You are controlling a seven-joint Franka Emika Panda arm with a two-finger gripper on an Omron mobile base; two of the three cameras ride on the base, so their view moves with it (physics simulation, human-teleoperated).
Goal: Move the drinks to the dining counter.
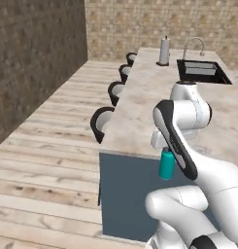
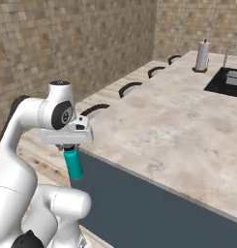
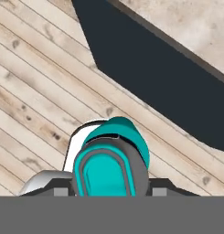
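My gripper (image 1: 164, 150) is shut on the top of a teal bottle (image 1: 166, 165), one of the drinks, which hangs upright below the hand. In the right base view the gripper (image 2: 69, 147) holds the bottle (image 2: 73, 164) just off the near corner of the dining counter (image 2: 178, 126), lower than its beige marble-look top and in front of its dark side panel. Looking down the hand view, the teal bottle (image 3: 111, 153) is over wooden floor, with the counter's edge (image 3: 195, 27) beyond it. The dining counter (image 1: 149, 97) stretches away from the arm.
A black sink (image 1: 202, 71) with a chrome faucet (image 1: 194, 44) and a paper towel holder (image 1: 163, 50) stand at the counter's far end. Several dark stools (image 1: 102, 122) line its left side. The dark cabinet panel (image 1: 127, 192) is close to the bottle. A brick wall (image 1: 38, 58) is at left.
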